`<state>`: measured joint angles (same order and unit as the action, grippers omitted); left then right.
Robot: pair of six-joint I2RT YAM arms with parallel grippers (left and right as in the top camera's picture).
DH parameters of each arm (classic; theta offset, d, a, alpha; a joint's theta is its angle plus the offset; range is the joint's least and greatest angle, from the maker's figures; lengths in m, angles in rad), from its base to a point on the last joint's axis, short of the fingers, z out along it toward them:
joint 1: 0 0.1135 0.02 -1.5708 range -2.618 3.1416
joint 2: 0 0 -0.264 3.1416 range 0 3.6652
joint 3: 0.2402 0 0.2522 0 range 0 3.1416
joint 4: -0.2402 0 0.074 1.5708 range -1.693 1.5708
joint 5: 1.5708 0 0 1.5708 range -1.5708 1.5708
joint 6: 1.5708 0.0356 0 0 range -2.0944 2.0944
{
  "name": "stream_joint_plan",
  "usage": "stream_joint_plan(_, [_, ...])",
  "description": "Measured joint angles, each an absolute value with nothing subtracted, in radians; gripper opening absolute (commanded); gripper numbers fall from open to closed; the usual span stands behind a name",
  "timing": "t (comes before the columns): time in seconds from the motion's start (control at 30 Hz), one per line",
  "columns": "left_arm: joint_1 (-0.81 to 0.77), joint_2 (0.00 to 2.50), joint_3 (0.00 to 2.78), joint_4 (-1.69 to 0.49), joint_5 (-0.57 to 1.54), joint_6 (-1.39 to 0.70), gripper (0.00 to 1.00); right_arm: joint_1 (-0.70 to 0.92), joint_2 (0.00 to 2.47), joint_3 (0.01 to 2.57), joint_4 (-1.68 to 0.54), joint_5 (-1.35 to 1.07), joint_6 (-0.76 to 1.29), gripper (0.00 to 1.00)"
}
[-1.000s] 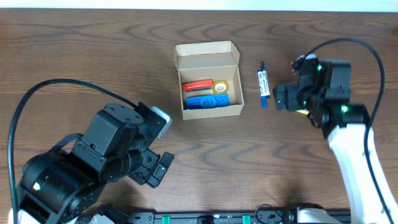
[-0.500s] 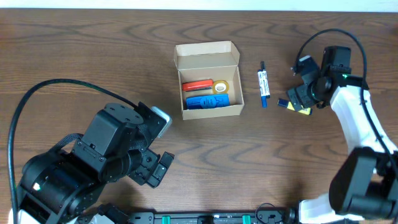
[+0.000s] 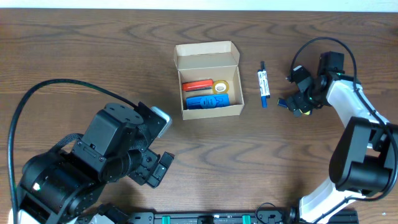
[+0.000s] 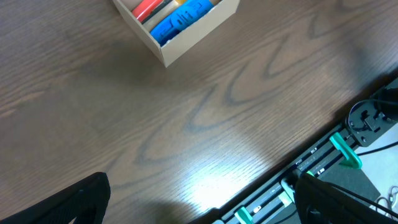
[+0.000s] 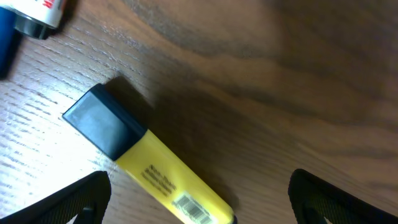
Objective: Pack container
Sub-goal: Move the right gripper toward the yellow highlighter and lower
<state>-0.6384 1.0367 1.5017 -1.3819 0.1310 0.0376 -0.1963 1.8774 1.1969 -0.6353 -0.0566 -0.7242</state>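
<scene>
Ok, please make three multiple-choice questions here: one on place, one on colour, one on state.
1. Where is the pen relative to the box? A inside it; B on the table, to its right; C to its left.
2. What colour is the highlighter body? A yellow; B green; C pink.
3. The box lid is: A shut; B open; C torn off.
Key: 1 B, it lies on bare wood by the right wall; 2 A, seen in the right wrist view; 3 B, the inside is in view.

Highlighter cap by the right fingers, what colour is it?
The cap is black, the body yellow; clearest in the right wrist view.
</scene>
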Motion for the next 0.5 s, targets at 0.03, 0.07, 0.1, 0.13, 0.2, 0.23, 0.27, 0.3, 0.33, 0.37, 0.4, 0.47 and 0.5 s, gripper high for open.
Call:
stream_joint_plan(0.03, [-0.639,1.037,1.502,-1.382,0.131,0.038,0.95,-0.196,1.885,1.197,-0.636,-0.061,-0.725,0.94])
stream_joint_plan(0.07, [-0.638,1.037,1.502,-1.382,0.131,0.038,0.95,-0.196,1.892,1.197,-0.636,-0.067,-0.725,0.94])
stream_joint_plan(0.1, [-0.639,1.037,1.502,-1.382,0.131,0.038,0.95,-0.196,1.899,1.197,-0.635,-0.074,-0.726,0.94])
stream_joint_plan(0.13, [-0.638,1.037,1.502,-1.382,0.131,0.038,0.95,-0.196,1.905,1.197,-0.635,-0.078,-0.727,0.94])
stream_joint_plan(0.2, [-0.638,1.037,1.502,-1.382,0.131,0.038,0.95,-0.196,1.913,1.197,-0.633,-0.086,-0.727,0.94])
stream_joint_plan(0.23, [-0.638,1.037,1.502,-1.382,0.131,0.038,0.95,-0.196,1.915,1.197,-0.631,-0.089,-0.727,0.94])
stream_joint_plan(0.27, [-0.638,1.037,1.502,-1.382,0.131,0.038,0.95,-0.196,1.918,1.197,-0.628,-0.093,-0.727,0.94])
stream_joint_plan(0.3, [-0.638,1.037,1.502,-1.382,0.131,0.038,0.95,-0.196,1.919,1.197,-0.625,-0.097,-0.727,0.93])
stream_joint_plan(0.33, [-0.638,1.037,1.502,-1.382,0.131,0.038,0.95,-0.196,1.920,1.197,-0.623,-0.099,-0.727,0.92])
stream_joint_plan(0.37, [-0.639,1.037,1.502,-1.382,0.131,0.038,0.95,-0.196,1.922,1.197,-0.623,-0.101,-0.728,0.91])
stream_joint_plan(0.4, [-0.638,1.037,1.502,-1.382,0.131,0.038,0.95,-0.196,1.924,1.197,-0.622,-0.104,-0.727,0.90])
stream_joint_plan(0.47, [-0.638,1.037,1.502,-1.382,0.131,0.038,0.95,-0.196,1.932,1.197,-0.622,-0.108,-0.728,0.89])
stream_joint_plan(0.5, [-0.638,1.037,1.502,-1.382,0.131,0.038,0.95,-0.196,1.938,1.197,-0.622,-0.110,-0.728,0.88])
